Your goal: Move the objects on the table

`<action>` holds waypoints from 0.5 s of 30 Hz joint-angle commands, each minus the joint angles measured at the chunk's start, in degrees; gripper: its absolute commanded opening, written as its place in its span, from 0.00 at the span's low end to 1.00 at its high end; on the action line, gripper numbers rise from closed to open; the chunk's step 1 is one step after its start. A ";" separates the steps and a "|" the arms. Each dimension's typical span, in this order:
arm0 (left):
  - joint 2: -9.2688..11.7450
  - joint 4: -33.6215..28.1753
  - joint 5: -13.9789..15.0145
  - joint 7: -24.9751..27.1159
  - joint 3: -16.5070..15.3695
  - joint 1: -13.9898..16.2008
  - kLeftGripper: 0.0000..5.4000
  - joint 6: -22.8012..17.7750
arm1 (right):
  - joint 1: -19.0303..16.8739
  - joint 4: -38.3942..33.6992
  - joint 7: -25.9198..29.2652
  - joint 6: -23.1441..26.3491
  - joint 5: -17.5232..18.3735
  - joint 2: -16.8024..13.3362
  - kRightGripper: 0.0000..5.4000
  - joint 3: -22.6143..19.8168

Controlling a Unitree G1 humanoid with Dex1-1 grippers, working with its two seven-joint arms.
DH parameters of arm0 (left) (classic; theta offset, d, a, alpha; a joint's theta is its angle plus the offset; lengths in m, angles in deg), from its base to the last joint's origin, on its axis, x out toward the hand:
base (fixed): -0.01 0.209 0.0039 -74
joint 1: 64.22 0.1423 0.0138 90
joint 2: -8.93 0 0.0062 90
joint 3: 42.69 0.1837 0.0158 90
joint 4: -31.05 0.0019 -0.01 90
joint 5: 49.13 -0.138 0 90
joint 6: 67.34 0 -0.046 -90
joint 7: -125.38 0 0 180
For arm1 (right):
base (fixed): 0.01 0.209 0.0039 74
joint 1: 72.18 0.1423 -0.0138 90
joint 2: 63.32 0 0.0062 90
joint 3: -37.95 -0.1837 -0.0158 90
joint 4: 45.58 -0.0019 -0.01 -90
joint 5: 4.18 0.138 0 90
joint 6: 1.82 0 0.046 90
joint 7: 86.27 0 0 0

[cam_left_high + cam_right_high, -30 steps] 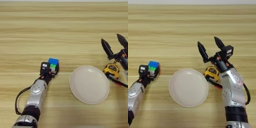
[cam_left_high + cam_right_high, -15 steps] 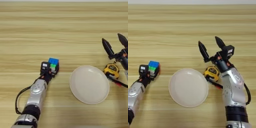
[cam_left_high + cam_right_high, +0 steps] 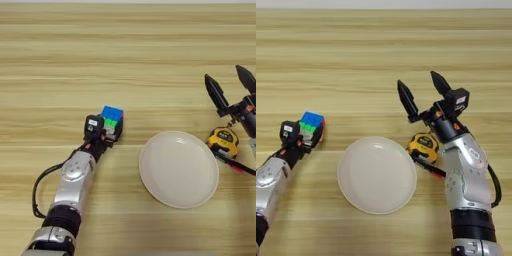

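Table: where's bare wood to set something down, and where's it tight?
Free: the whole far half of the table beyond both grippers; the strip between the puzzle cube and the white plate. Crowded: the plate's right edge, where the tape measure and pen lie under the open right gripper. Left gripper grips the cube.

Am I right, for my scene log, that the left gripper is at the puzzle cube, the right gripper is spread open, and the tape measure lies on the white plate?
Not quite. The tape measure lies on the table beside the white plate, at its right rim, as the right eye view shows. The left gripper is at the puzzle cube, and the right gripper is spread open.
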 commanded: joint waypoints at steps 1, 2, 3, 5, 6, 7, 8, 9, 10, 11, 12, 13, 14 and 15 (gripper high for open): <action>-0.19 -3.48 -0.33 1.04 1.31 1.05 0.61 -1.82 | 1.00 0.65 0.06 0.00 0.86 -0.11 1.00 -0.41; -0.23 -4.14 -0.39 1.20 1.63 1.25 0.61 -2.03 | 1.02 0.70 0.08 -0.01 0.89 -0.11 1.00 -0.44; -0.28 -4.66 -0.41 1.31 1.88 1.39 0.61 -2.24 | 1.04 0.76 0.11 -0.03 0.92 -0.11 1.00 -0.46; -0.52 -5.29 -0.49 1.53 2.49 1.48 0.61 -2.70 | 1.14 0.97 0.20 -0.10 0.95 -0.11 1.00 -0.51; -0.66 -5.38 -0.62 1.61 2.83 1.44 0.61 -2.79 | 1.20 1.07 0.23 -0.14 0.95 -0.08 1.00 -0.50; -0.81 -5.46 -0.74 1.73 3.17 1.39 0.61 -2.86 | 1.26 1.18 0.26 -0.19 0.92 -0.04 1.00 -0.47; -1.00 -5.69 -0.85 1.87 3.55 1.39 0.61 -2.91 | 1.29 1.27 0.29 -0.25 0.89 0.01 1.00 -0.42; -1.16 -6.03 -0.89 2.04 3.90 1.41 0.61 -3.00 | 1.32 1.36 0.35 -0.31 0.87 0.03 1.00 -0.39; -1.35 -6.52 -0.88 2.30 4.26 1.46 0.61 -3.15 | 1.36 1.42 0.40 -0.33 0.89 0.03 1.00 -0.38; -1.50 -6.97 -0.90 2.56 4.61 1.52 0.61 -3.31 | 1.39 1.47 0.44 -0.36 0.90 0.01 1.00 -0.39; -1.59 -7.38 -0.98 2.96 5.09 1.63 0.61 -3.47 | 1.41 1.46 0.46 -0.35 0.93 -0.03 1.00 -0.41; -1.60 -7.73 -1.08 3.46 5.61 1.79 0.61 -3.57 | 1.41 1.42 0.46 -0.33 0.94 -0.05 1.00 -0.43; -1.61 -8.04 -1.18 4.00 6.13 2.00 0.61 -3.62 | 1.41 1.40 0.47 -0.32 0.94 -0.08 1.00 -0.44; -1.60 -8.37 -1.32 4.55 6.70 2.24 0.61 -3.63 | 1.41 1.37 0.48 -0.31 0.93 -0.11 1.00 -0.44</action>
